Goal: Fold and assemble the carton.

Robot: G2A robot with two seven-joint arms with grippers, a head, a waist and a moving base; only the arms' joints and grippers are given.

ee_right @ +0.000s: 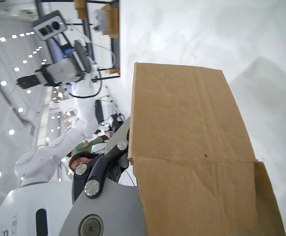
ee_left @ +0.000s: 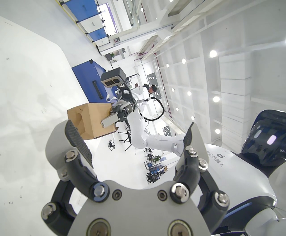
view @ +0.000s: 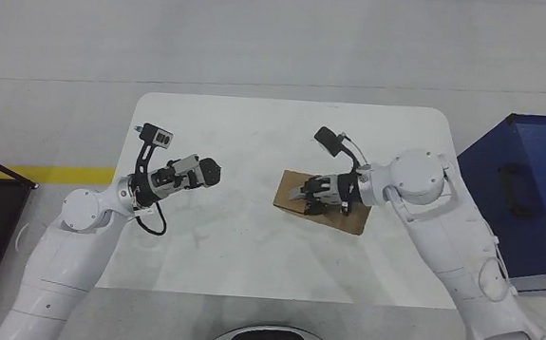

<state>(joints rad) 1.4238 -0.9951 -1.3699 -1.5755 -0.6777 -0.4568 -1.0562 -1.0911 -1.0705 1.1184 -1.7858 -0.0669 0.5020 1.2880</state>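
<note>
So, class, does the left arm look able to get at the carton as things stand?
Probably yes. The left gripper is open and faces the carton, and no object stands on the table between them. The right gripper grips one carton wall, so the left should steer clear of it.

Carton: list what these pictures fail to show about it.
Top view: the right gripper covers the carton's middle.
Left wrist view: carton's open end too small and shadowed to read the flaps.
Right wrist view: picture's edge cuts off one carton end; its panel hides the right gripper's far side, so the grip is unclear.
</note>
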